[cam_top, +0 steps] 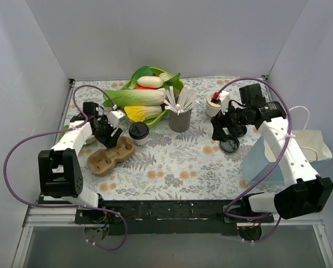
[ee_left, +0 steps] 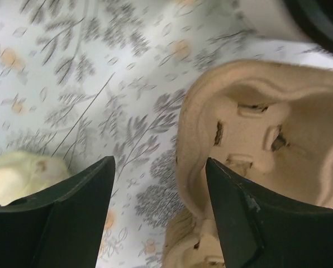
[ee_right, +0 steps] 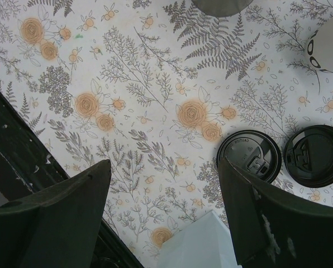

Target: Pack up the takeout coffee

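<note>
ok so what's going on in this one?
Nothing is held yet. The left pincer hangs open over the edge of the cardboard cup carrier, whose pockets look empty. The lidded coffee cup stands on the table next to the carrier, not in it. The right pincer is open too, well above the table beside two loose black lids.
</note>
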You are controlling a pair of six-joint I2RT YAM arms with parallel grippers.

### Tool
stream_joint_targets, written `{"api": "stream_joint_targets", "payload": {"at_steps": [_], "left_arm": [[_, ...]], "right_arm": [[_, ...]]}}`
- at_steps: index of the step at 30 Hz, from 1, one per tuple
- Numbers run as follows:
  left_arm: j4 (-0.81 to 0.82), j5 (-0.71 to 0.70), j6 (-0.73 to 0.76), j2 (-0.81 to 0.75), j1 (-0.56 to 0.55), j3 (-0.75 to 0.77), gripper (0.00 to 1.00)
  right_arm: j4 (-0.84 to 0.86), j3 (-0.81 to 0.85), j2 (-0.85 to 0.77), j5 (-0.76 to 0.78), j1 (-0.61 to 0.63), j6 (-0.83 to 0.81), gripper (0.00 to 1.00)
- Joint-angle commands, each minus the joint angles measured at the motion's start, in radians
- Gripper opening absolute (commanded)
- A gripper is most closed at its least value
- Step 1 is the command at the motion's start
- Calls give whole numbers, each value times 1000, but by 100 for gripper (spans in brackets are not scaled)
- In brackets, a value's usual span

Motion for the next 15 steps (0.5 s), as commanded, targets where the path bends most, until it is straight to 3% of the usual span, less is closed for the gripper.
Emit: {"api": "stream_joint_targets", "payload": {"at_steps": [1,5,10,15], "left_arm": [[40,-109,-110,-48,57,11,67],[66,-43,-216,-168,60,58,72],[-55,95,-358,-252,60,156,76],[-245,100,-294,-282,58,80,73]], "right_arm": [[33,22,-15,-6,2,-4,86],[32,15,-18,-6,2,-4,86],[29,9,-18,-6,2,-6,86],[32,10,-7,-16,2,-4,86]]}}
